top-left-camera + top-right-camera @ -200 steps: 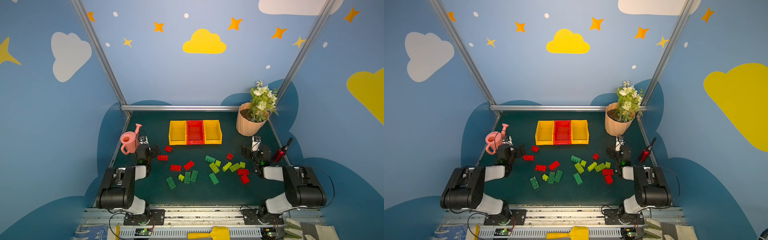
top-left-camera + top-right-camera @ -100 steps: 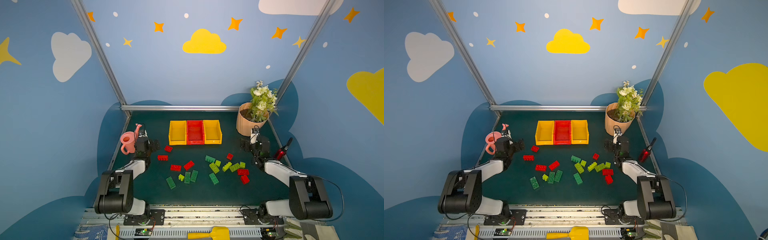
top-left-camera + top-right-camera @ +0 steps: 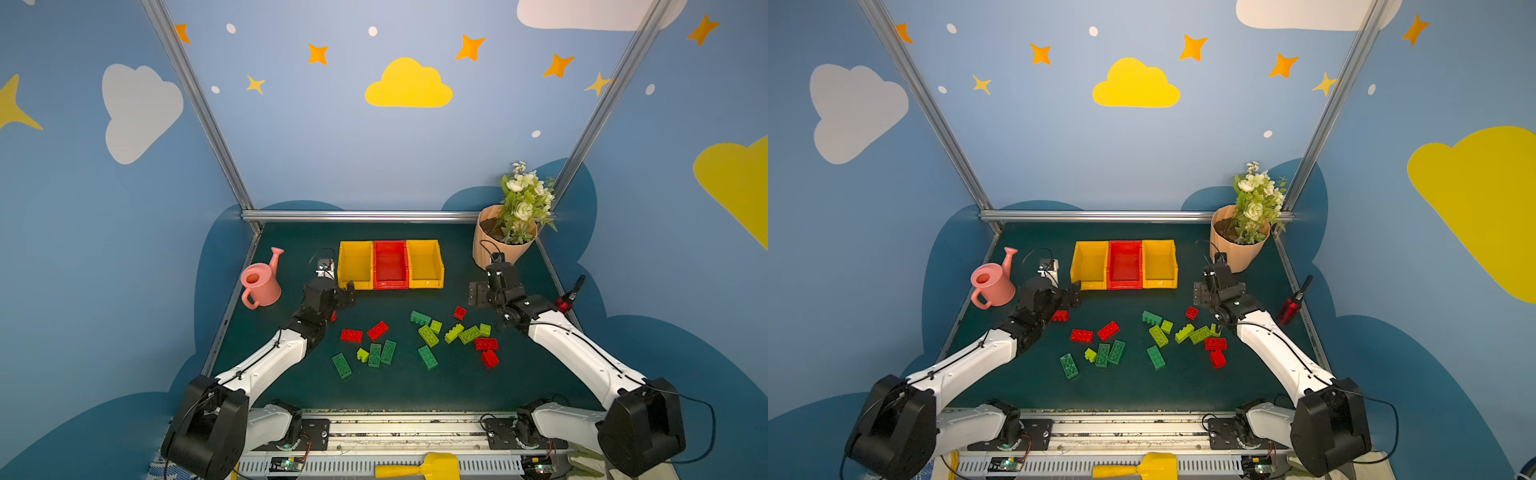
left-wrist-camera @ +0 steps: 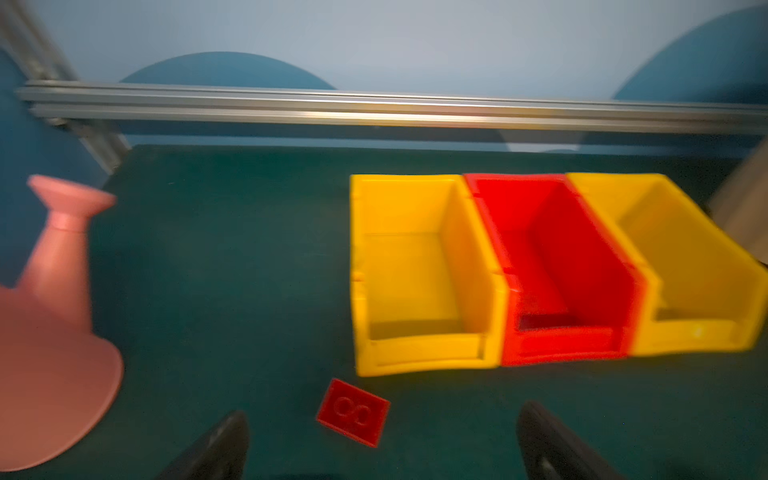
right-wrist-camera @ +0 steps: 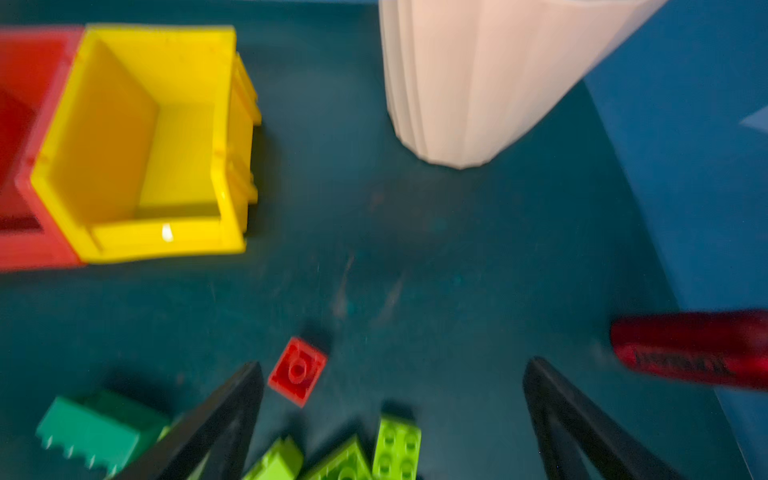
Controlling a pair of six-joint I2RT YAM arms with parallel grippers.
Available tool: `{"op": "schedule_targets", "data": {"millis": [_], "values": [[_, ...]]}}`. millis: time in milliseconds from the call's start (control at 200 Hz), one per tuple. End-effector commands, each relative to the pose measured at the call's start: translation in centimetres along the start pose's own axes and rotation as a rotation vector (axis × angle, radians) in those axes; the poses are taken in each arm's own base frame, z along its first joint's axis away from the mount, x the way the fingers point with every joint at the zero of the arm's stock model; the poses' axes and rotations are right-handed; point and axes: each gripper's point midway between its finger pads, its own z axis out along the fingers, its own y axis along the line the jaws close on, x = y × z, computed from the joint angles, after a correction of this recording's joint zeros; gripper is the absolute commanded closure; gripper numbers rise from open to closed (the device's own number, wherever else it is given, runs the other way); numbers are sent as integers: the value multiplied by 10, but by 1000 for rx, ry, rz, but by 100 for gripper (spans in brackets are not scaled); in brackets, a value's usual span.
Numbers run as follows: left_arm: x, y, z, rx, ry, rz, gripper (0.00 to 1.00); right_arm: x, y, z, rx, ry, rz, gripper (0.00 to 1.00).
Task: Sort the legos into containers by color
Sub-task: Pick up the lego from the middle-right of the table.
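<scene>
Both jaws stand wide apart, empty. Our left gripper (image 4: pixel 384 419) faces a small red plastic brick (image 4: pixel 353 411) just before the nearest yellow plastic bin (image 4: pixel 419 353). Our right gripper (image 5: pixel 392 365) has a red square brick (image 5: pixel 297 371) beside one finger. The studded legos (image 3: pixel 428 336) lie loose on the dark green mat (image 3: pixel 415 386), and the three open plastic containers (image 3: pixel 390 285) are empty. Closing off-centre, we judge, could shove a brick away.

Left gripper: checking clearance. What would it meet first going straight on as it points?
Probably the red lego just ahead of the left gripper; clearing that, the front wall of the left-hand yellow bin. Height unclear.
</scene>
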Motion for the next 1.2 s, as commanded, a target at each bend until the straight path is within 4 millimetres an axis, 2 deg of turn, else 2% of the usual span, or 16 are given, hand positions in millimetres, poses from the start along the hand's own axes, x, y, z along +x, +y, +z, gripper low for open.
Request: {"op": "schedule_targets", "data": {"millis": [0, 105, 215, 400, 461, 686, 836, 986, 1191], "values": [[7, -23, -21, 29, 22, -8, 0, 36, -2, -21, 17, 144, -17, 5], [18, -43, -40, 106, 36, -50, 0, 48, 6, -31, 0, 201, -17, 5], [28, -52, -57, 149, 34, -66, 0, 60, 16, -34, -9, 269, -27, 5], [33, -55, -77, 192, 30, -65, 0, 62, 30, -23, -2, 317, 3, 8], [34, -54, -80, 196, 28, -62, 0, 60, 33, -17, 17, 322, 46, 12], [41, -55, -81, 223, 24, -67, 0, 57, 50, 11, 48, 377, 84, 18], [44, -57, -76, 216, 37, -53, 0, 60, 51, 29, 81, 425, 117, 23], [46, -62, -69, 214, 56, -48, 0, 66, 54, 48, 48, 478, 185, 35], [44, -69, -62, 221, 64, -76, 0, 67, 55, 66, 34, 511, 233, 36]]}}
